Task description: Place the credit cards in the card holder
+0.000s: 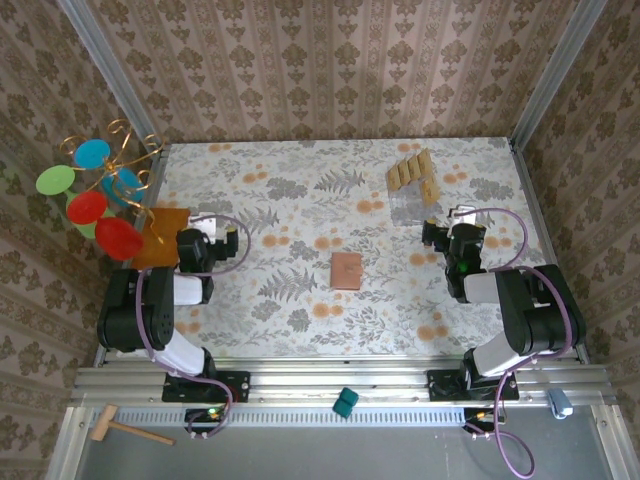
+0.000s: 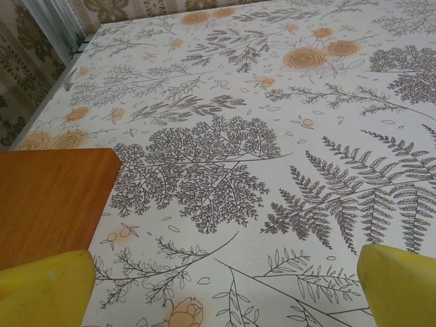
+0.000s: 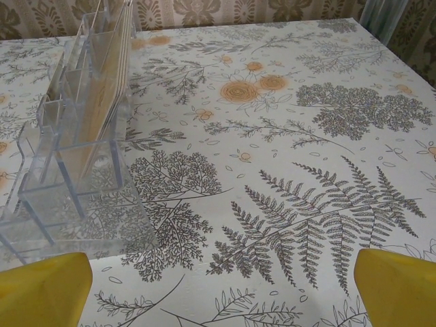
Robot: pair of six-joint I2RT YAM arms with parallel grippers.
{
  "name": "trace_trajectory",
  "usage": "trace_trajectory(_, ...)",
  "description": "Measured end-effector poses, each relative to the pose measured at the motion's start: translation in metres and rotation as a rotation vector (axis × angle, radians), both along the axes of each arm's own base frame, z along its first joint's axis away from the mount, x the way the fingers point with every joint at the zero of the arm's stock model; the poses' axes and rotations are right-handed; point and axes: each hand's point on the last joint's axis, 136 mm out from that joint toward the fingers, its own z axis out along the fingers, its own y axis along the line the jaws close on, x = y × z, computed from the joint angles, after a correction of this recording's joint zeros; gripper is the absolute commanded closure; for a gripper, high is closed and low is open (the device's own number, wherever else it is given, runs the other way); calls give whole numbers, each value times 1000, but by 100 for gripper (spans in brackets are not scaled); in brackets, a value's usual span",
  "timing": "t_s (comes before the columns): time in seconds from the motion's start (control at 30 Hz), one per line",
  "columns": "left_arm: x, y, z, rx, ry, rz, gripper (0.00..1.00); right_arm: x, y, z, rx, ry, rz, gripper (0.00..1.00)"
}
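Floral table (image 1: 300, 310). Left gripper (image 2: 225, 293) sits left of card holder (image 1: 347, 270), yellow fingers spread wide, empty. Right gripper (image 3: 221, 289) sits right of card holder, also spread, empty; both seem parked ready. Orange-brown mat (image 1: 160, 250) lies far left of card holder. Clear tiered stand (image 3: 75, 177), beyond-right of card holder, props tan credit cards (image 1: 408, 172) upright, likely for easy pinching. Card holder lies flat, looks folded shut, between both arms.

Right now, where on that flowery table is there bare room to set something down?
Widest free patch: the far middle of the table, between the orange mat and the clear stand holding the credit cards. Another lies between the card holder and the near edge. Crowded: around the stand, and by the mat.
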Motion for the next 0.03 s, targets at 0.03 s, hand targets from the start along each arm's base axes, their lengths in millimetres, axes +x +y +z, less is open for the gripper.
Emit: trace_trajectory(0.03,0,0,0,0,0,0,0,0,0,0,0,0,-1,0)
